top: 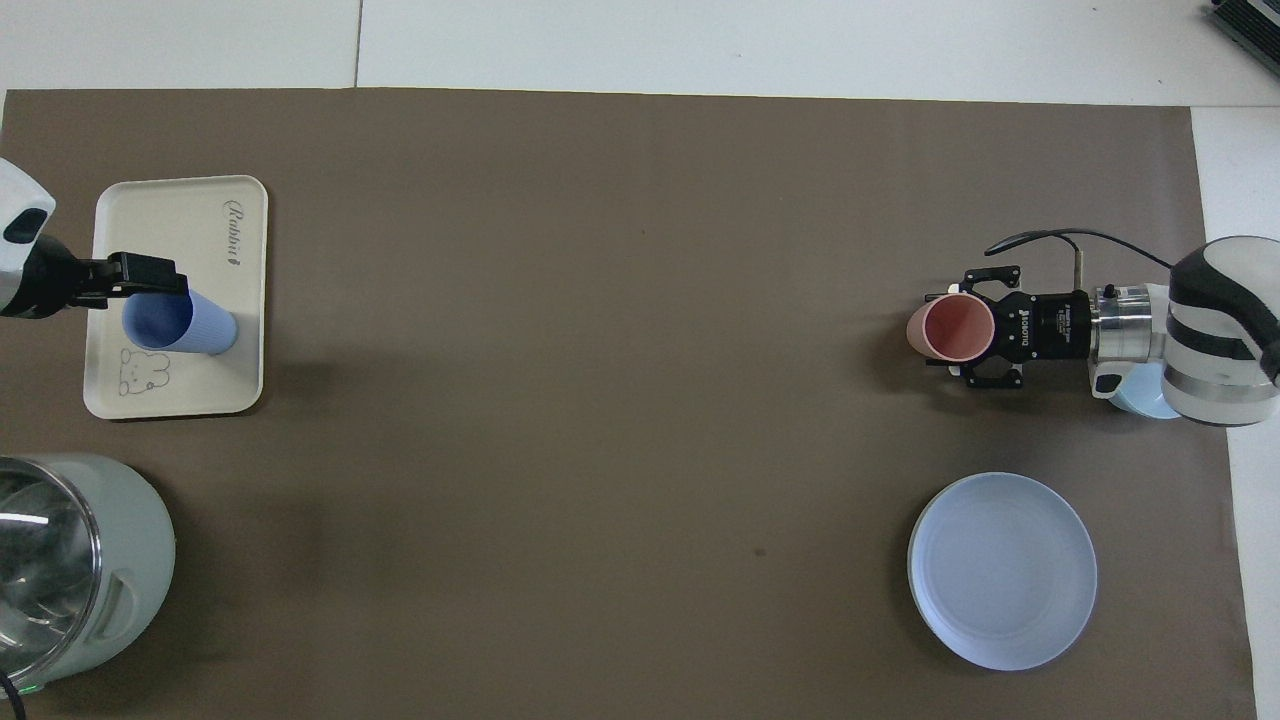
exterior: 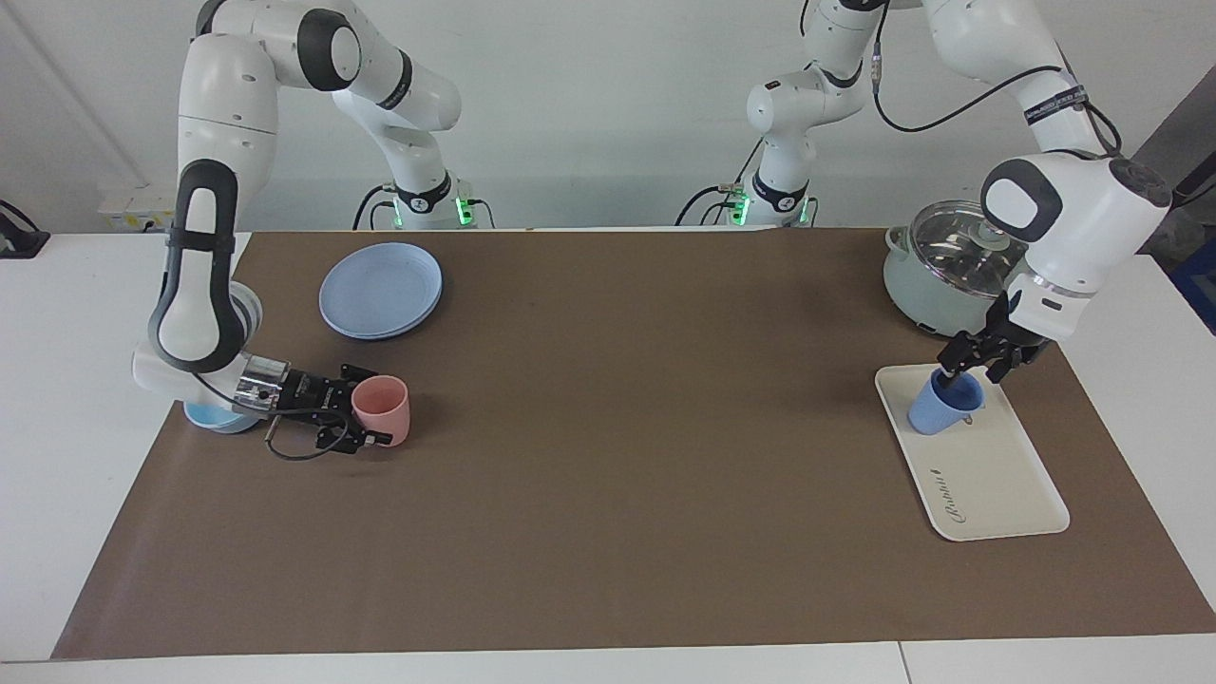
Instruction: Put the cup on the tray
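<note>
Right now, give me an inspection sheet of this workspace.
Surface: brown mat on white table.
Job's things: cup on tray, at its end nearer the robots.
Clutter: pink cup, blue plate, light-blue bowl toward right arm's end; lidded pot beside tray.
Grippers: left gripper just above cup, jaws open; right gripper low at pink cup.
Cables: black cable loops by right gripper; another along left arm.
Surroundings: white wall, some equipment at the edges of view.

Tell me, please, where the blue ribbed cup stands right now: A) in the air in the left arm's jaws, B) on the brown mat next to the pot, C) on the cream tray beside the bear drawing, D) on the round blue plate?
C: the blue ribbed cup stands on the cream tray, beside its bear drawing.
</note>
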{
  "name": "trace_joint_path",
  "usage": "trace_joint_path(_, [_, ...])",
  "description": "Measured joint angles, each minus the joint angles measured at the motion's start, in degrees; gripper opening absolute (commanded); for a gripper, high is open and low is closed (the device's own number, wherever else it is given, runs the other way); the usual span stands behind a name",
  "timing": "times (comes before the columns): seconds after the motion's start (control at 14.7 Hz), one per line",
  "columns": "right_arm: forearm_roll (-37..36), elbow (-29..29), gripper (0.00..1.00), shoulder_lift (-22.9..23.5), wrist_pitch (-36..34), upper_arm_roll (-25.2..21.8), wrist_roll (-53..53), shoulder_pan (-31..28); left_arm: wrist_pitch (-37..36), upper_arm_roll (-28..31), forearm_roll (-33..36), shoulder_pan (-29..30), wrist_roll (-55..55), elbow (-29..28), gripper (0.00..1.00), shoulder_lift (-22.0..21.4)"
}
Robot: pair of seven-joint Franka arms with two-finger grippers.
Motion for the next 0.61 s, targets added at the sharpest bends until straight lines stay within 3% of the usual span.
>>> trace_joint_path(0.2, [-0.08,0.06,0.98,-0.98,0.00,-0.10,-0.12,-0.33,-7.49,-0.16,2.72,-5.33,-0.15,3.05,1.00,-2.63])
trace_joint_path(0.61, [-4.06,0.20,0.98,-2.38,0.14,-1.04,-0.39,-0.57,-14.91,-0.43,3.31,-14.66,-8.53,1.02,1.00,-7.81])
